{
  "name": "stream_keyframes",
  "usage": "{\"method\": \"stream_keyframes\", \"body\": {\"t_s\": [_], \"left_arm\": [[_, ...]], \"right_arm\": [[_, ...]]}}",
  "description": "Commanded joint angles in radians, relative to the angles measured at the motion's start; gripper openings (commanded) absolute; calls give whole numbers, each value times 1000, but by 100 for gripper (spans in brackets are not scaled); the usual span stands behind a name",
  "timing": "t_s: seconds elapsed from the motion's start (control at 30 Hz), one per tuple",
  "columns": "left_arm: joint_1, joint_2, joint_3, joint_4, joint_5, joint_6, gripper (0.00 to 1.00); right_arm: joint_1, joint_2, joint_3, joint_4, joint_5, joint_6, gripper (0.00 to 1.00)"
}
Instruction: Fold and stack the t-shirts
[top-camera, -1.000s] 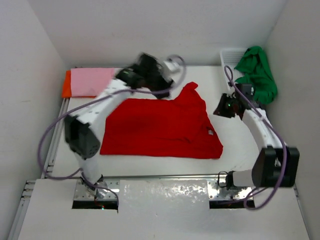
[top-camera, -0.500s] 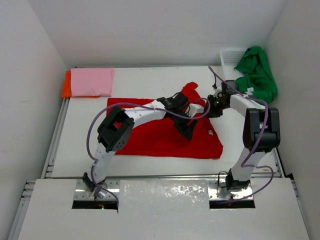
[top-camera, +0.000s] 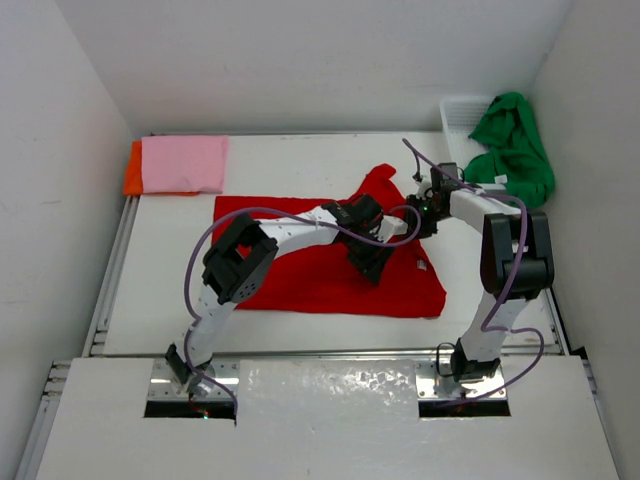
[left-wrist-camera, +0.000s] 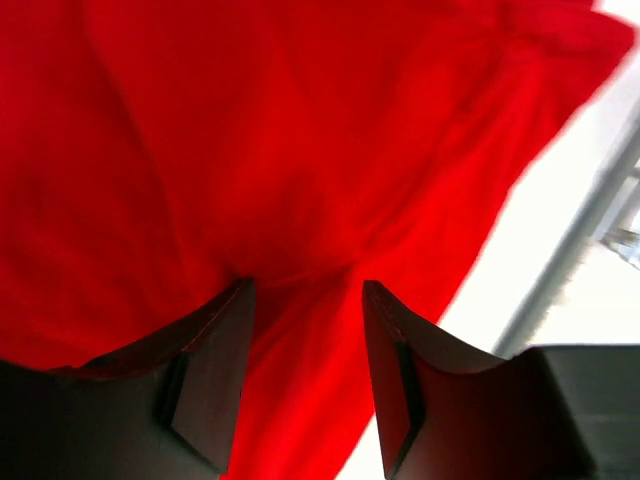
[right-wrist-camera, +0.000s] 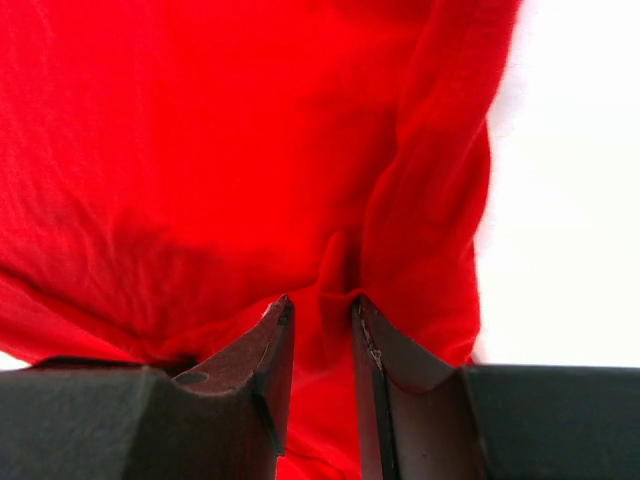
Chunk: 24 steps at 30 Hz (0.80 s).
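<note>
Red t-shirt (top-camera: 310, 285): spread flat on the table (top-camera: 300, 165), directly beneath both grippers; most of its cloth is seen to the left of the left gripper, and only a narrow strip lies to the right of the right gripper.
Left gripper (left-wrist-camera: 305, 290): pressed down onto the red cloth near the shirt's right side; its fingers (left-wrist-camera: 215, 350) are held moderately apart, with creases of cloth drawn in toward the tips. Whether the cloth is actually pinched cannot be told.
Right gripper (right-wrist-camera: 320, 305): set on the shirt's right edge, just beside the left gripper; the jaws are drawn narrow, and a raised ridge of red cloth is gathered and clamped between the fingers (right-wrist-camera: 270, 350).
Sleeve (top-camera: 385, 185): a red flap is seen just beyond both grippers, on the far side.
Bare table edge: shown immediately right of the right gripper's fingers in the right wrist view.
Pink t-shirt (top-camera: 185, 163): laid folded, well apart from the left gripper, far to its left and beyond.
Orange t-shirt (top-camera: 131, 172): placed under the pink one; only its left edge is shown.
Green t-shirt (top-camera: 515, 145): crumpled, near the right gripper, to its right and beyond, draped over the basket (top-camera: 455, 110).
</note>
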Motion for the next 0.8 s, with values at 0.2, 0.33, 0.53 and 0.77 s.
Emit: {"method": "stream_keyframes", "body": {"t_s": [0.2,0.33,0.53,0.77], "left_arm": [[-17,-26,36,-4,-92,7,46],[-27,3,35,13,-36,-13,45],[-27,20,70,16,-73,-12,28],[-27,20,87,13,-116,1,5]], "right_arm": [[0,0,19,26,-2,-20,24],[8,-3,17,25,-7,-21,18],[8,-8,12,26,-6,-24,5],[8,-9,15,20,-7,-29,0]]}}
